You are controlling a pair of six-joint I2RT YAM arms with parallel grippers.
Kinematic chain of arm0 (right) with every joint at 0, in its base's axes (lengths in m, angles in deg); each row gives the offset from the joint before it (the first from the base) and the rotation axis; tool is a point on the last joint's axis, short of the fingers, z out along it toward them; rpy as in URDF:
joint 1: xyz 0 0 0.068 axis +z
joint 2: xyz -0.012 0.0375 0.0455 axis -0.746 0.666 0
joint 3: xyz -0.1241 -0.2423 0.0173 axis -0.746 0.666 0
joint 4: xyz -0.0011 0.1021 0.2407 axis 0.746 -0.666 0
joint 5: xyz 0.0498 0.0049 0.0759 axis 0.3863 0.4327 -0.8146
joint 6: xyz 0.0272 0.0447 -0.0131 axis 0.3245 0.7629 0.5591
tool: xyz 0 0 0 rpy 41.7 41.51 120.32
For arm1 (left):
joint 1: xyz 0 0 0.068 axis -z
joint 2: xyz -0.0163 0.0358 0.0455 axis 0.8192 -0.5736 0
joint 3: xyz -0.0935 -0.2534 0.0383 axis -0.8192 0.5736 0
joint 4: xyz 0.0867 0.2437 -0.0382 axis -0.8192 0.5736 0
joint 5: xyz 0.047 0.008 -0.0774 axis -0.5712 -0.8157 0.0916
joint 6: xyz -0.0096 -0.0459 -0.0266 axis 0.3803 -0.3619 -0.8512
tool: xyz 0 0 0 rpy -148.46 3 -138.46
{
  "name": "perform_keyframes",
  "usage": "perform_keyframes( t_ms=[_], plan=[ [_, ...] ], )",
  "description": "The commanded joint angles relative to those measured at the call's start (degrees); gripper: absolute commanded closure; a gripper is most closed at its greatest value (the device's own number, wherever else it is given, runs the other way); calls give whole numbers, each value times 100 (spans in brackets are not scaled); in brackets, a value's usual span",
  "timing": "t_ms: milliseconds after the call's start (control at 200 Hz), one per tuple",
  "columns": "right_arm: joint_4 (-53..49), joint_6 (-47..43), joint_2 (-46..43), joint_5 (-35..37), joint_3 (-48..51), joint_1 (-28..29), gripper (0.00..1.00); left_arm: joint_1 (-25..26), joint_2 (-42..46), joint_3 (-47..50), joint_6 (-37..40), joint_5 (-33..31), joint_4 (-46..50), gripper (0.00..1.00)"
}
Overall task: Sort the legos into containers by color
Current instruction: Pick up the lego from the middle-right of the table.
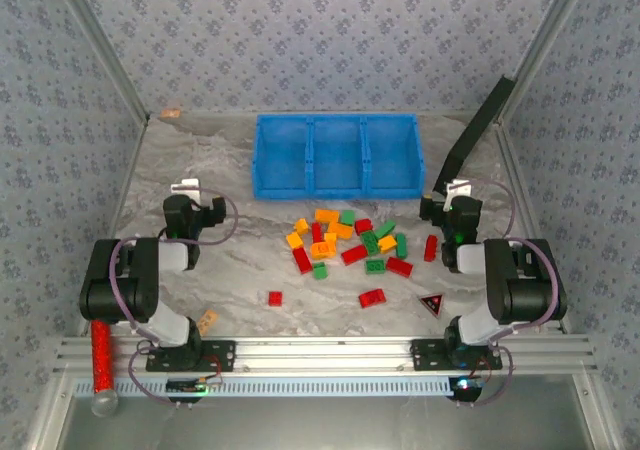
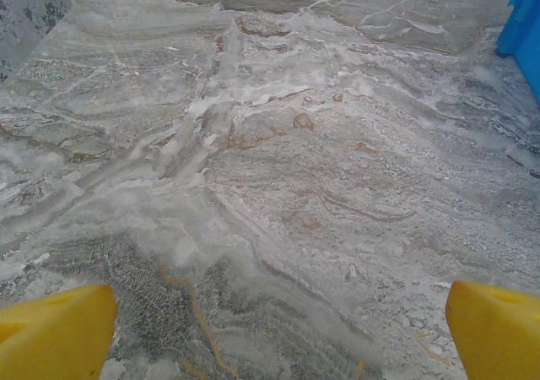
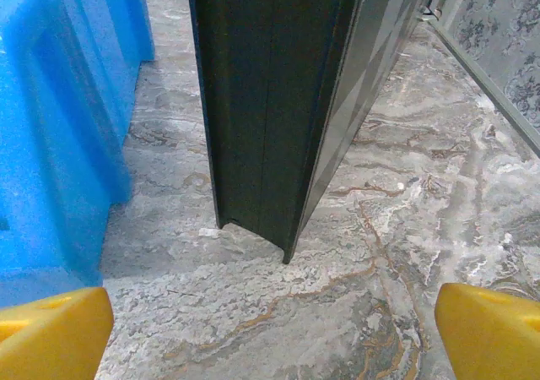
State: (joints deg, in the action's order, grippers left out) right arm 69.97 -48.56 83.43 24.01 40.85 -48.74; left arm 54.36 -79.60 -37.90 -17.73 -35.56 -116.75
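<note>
Several red, green and orange-yellow legos lie in a loose pile on the marble table in front of the containers, three side-by-side compartments of a bright blue tray. Single red bricks sit apart at the pile's near left, its near side and beside the right arm. My left gripper is open over bare marble, left of the pile. My right gripper is open too, right of the tray, with bare table between its yellow fingers.
A black bar leans on the table just ahead of the right gripper. A black-and-red triangular piece lies near the right arm's base. A red glittery cylinder rests at the near-left rail, and a small tan piece lies nearby.
</note>
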Motion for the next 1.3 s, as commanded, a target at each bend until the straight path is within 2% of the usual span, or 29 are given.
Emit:
perform_keyframes(
  t_ms=[0, 1079, 1179, 1299],
  plan=[
    [96, 22, 1, -59, -23, -12, 0, 25, -5, -5, 40, 28, -244, 0],
    [87, 29, -7, -111, -20, -39, 0, -34, -13, -23, 9, 148, -218, 0],
    [87, 30, -8, -126, -18, -38, 7, -62, -10, -18, 3, 195, -209, 0],
    [104, 25, -16, -124, -1, -39, 2, 0, 17, -34, 29, 39, -185, 0]
  ],
)
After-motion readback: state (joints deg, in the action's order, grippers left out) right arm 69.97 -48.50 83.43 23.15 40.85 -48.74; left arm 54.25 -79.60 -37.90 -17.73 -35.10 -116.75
